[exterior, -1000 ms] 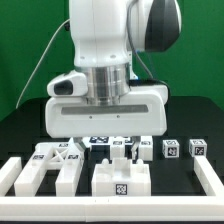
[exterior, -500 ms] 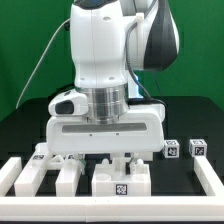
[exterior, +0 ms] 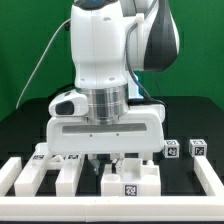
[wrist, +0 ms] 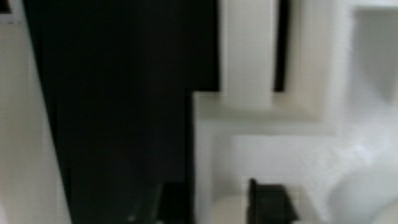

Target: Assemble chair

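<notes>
Chair parts [exterior: 128,172] lie loose on the black table [exterior: 195,125], low in front of my arm [exterior: 100,50]. They sit inside the plain white border rails [exterior: 212,178], which frame them like a shallow tray. My pincer [exterior: 115,160] is closing, jaws drawn almost together, and it hangs right at the near centre piece [exterior: 128,185]. Whether it pinches any plastic or merely touches it I cannot tell, because the tips are small and unclear in the exterior view.

Starting from the exterior view's left, two tagged blocks [exterior: 40,157] sit side by side. They are long bars [exterior: 68,180] that run toward the camera. Next comes the centre piece, a wide block with a tag on its front face, directly under my pincer. At the exterior view's right stand two small cubes [exterior: 172,150], near each other and each showing a tag, well apart from my pincer.

The wrist view looks closer than the exterior view. It shows my dark fingertips [wrist: 267,200] against white plastic, a white bar [wrist: 249,50] with a narrow dark slot beside it, and a strip of black table alongside. It is badly blurred, so I cannot tell which part that bar is. Only the exterior view shows the cubes.
</notes>
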